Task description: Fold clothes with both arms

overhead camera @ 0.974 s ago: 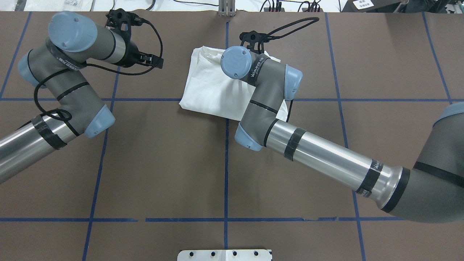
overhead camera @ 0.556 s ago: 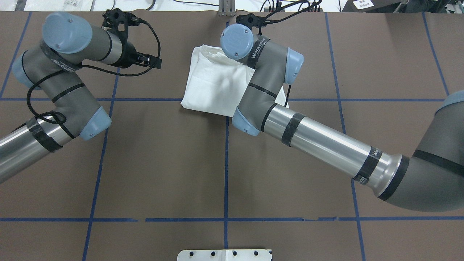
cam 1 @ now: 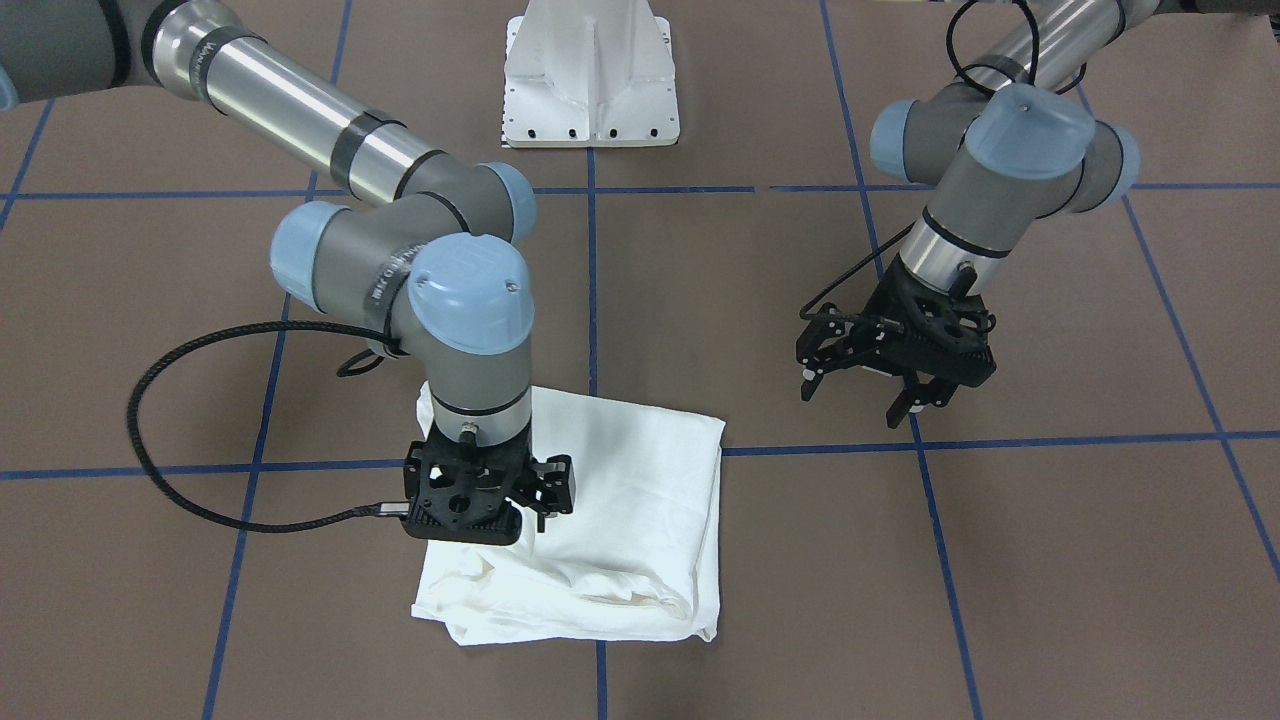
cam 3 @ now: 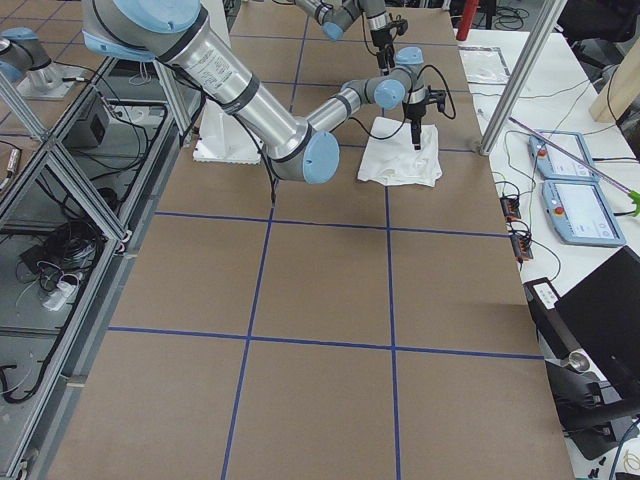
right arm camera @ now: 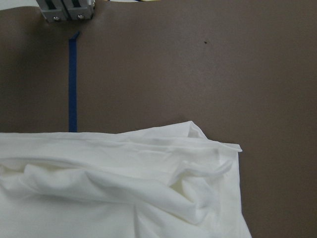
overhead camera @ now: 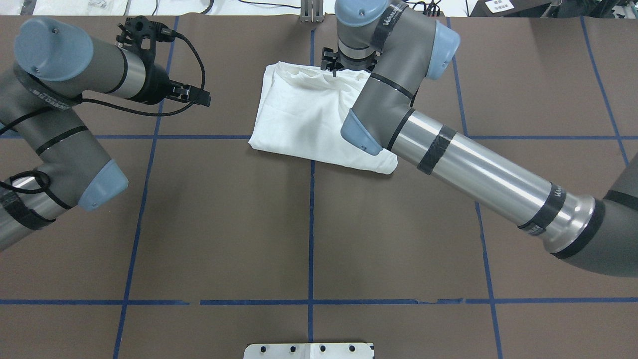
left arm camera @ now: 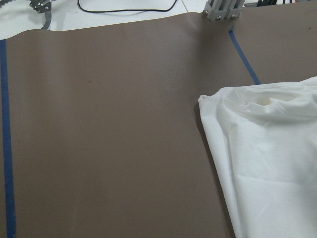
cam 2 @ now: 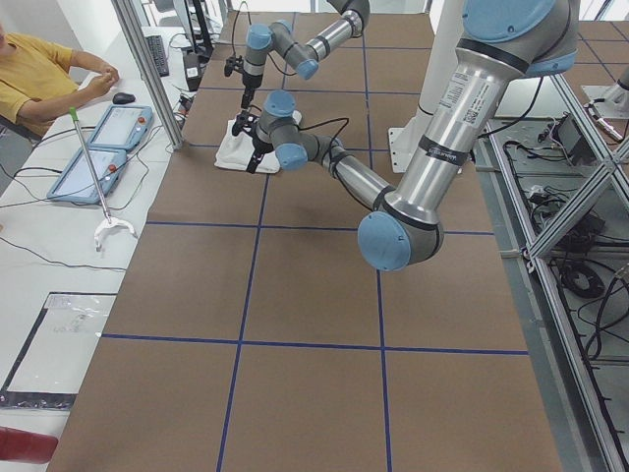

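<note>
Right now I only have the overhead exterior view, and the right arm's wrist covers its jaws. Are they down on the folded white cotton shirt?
Observer: The front-facing view shows the right arm with its jaws raised well above the folded white cotton shirt, at the edge farthest from the robot. They do not touch it. I cannot tell whether they are shut.
Operator: And the left jaws?
Observer: The left arm has its jaws spread and holding nothing, above the brown table with blue tape lines, beside the shirt.
Operator: Is that far edge tidy?
Observer: No. The right wrist camera shows loose, bunched layers there.
</note>
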Motion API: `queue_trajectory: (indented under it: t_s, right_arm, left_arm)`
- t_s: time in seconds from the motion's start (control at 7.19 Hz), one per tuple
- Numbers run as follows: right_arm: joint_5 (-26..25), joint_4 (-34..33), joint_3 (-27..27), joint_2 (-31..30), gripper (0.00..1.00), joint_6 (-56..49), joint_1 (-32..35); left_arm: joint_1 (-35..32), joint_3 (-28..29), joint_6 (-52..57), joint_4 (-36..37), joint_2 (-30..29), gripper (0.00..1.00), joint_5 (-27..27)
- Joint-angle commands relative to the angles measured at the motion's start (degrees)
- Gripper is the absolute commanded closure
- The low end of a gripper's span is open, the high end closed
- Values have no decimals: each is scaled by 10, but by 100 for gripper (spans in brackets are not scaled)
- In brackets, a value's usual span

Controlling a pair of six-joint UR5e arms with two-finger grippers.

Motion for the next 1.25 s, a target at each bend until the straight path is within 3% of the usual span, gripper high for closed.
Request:
queue_trajectory:
  t_s: [0.0, 0.28, 0.42, 0.7, 0.97, 1.11]
  right_arm:
    - [84, -107, 172, -108, 0, -123, 66]
    - [134, -180, 287, -215, 0, -288, 149]
    - [160, -190, 324, -276, 0, -372, 192]
    - [211, -190, 359, -401, 0, -550, 288]
    - [231, -185, 361, -504, 0, -700, 372]
    - [238, -184, 368, -559, 0, -710, 393]
  left_arm:
    - [-3, -146, 54, 126, 64, 0, -11]
    - [-52, -214, 161, 175, 131, 0, -25]
    - [-116, -214, 269, 175, 179, 0, -72]
    - [-256, -199, 494, 176, 267, 0, -117]
    - [-344, -178, 555, 172, 332, 0, -142]
    - [-365, -150, 555, 175, 353, 0, -147]
